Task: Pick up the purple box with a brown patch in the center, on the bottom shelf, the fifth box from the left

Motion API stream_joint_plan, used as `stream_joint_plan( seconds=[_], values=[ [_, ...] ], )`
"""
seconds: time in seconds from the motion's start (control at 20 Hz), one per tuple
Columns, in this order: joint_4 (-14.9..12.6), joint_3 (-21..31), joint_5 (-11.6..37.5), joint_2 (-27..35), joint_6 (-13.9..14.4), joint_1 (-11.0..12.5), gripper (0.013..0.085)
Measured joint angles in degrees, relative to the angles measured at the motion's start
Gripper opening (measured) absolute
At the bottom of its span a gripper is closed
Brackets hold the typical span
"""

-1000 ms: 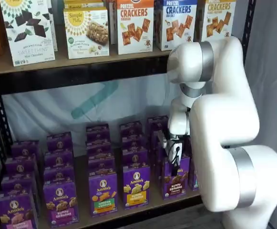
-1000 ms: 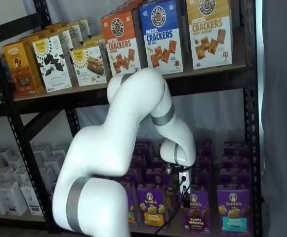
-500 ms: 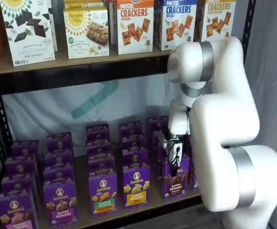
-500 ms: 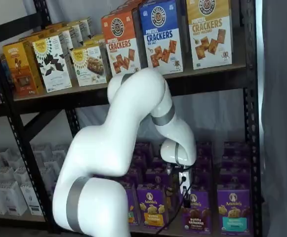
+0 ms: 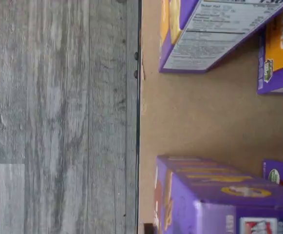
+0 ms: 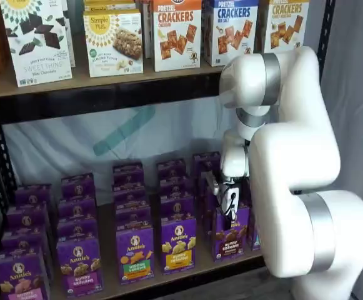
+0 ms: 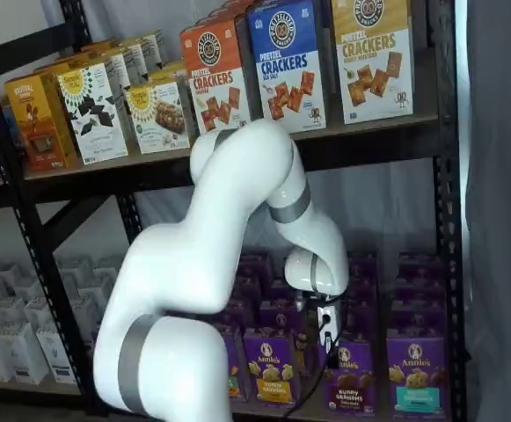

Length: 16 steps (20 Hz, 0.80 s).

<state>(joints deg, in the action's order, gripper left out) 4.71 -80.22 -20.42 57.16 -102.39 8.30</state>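
I see the purple box (image 6: 230, 232) standing upright in the front row of the bottom shelf (image 6: 187, 270), brown cookie patch facing out; in a shelf view it shows again (image 7: 350, 376) with a yellow-centred box (image 7: 272, 366) on its left and a teal-banded box (image 7: 415, 371) on its right. The hand (image 6: 230, 203) hangs at the purple box's top edge, touching it or not; I cannot tell which. Its fingers show side-on, so I cannot tell how wide they stand. Further back, more purple cartons fill the rows. Wrist view: bare shelf board (image 5: 199, 122) between cartons, grey floor (image 5: 58, 117) beyond the front edge.
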Motion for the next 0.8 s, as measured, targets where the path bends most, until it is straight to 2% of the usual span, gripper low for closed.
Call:
stream_joint_plan(
  seconds=[0.2,0.25,0.4,0.45,0.8],
  values=[
    [0.2,0.4,0.6,-0.2,-0.1,0.0,0.049],
    [0.3,0.5,0.6,-0.2,-0.3,0.0,0.045],
    [0.7,0.6,0.6,-0.3,-0.6,-0.1,0.041],
    [0.8,0.7,0.7,-0.3,-0.6,-0.1,0.037],
    [1.4,1.1,1.3,-0.5,-1.1,-0.3,0.037]
  ],
)
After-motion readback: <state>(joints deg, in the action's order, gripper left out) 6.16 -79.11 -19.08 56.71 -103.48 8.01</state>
